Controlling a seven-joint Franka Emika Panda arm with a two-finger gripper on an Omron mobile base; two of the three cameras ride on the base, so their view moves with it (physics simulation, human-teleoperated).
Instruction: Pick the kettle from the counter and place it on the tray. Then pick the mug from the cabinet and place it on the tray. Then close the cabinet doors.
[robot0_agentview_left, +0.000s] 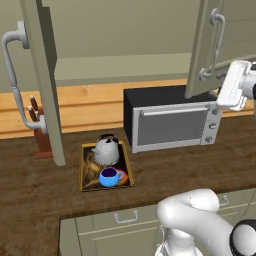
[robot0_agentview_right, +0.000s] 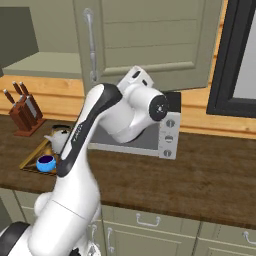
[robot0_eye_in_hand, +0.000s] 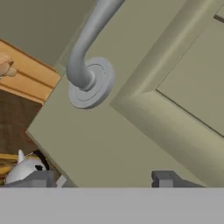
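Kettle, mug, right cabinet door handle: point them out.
kettle (robot0_agentview_left: 106, 150): left base view, on its silvery dome body.
mug (robot0_agentview_left: 109, 176): left base view, on its blue rim, standing on the tray.
right cabinet door handle (robot0_eye_in_hand: 85, 52): hand view, on the curved bar above its round mount.

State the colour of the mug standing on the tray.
Bright blue, dark inside. The mug shows best in the left base view.

Wood-panelled backsplash (robot0_agentview_left: 95, 107) at 12 o'clock, toaster oven (robot0_agentview_left: 172, 120) at 2, knife block (robot0_agentview_left: 40, 132) at 9, grey-green drawers (robot0_agentview_right: 150, 225) at 6.
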